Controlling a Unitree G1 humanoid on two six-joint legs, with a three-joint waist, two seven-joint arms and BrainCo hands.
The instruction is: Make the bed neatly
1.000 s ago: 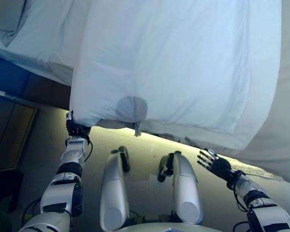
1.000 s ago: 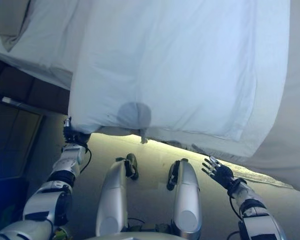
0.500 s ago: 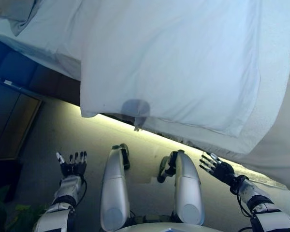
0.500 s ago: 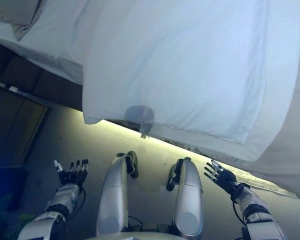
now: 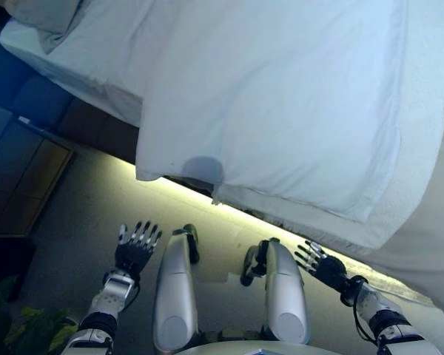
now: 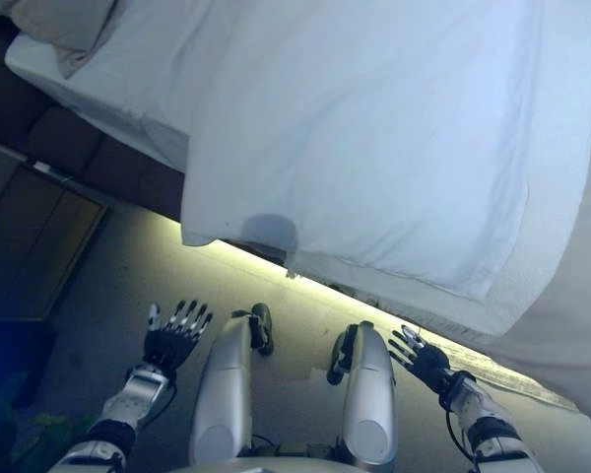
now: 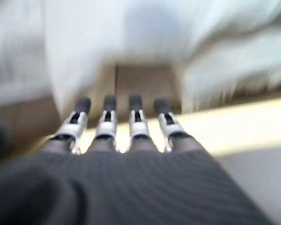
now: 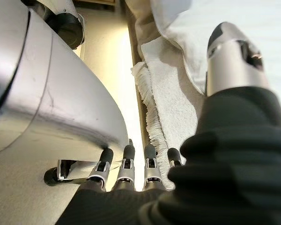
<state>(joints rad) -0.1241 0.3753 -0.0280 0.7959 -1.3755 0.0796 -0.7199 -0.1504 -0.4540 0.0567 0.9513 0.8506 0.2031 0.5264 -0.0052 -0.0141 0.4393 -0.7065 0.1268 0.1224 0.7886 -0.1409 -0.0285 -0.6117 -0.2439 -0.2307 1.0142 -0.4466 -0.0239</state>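
Note:
A white duvet (image 5: 281, 96) covers the bed and hangs over its near edge, with its lower left corner (image 5: 144, 174) free. A textured white blanket (image 5: 422, 185) drapes down the right side, and its fringed edge (image 8: 152, 122) shows in the right wrist view. A pillow (image 5: 48, 15) lies at the top left. My left hand (image 5: 135, 248) is open and empty, low above the floor below the duvet corner. My right hand (image 5: 320, 265) is open and empty, below the bed's near edge. Both hands are apart from the bedding.
The dark bed base (image 5: 89, 126) shows under the duvet at the left. A dark cabinet or panel (image 5: 18, 177) stands at the far left. A lit strip (image 5: 207, 203) runs along the floor under the bed edge. Green leaves (image 5: 29, 329) show at the bottom left.
My left hand let go of the duvet corner, dropped down and opened. The duvet corner now hangs free. My right hand stayed low and open. The view shifted slightly.

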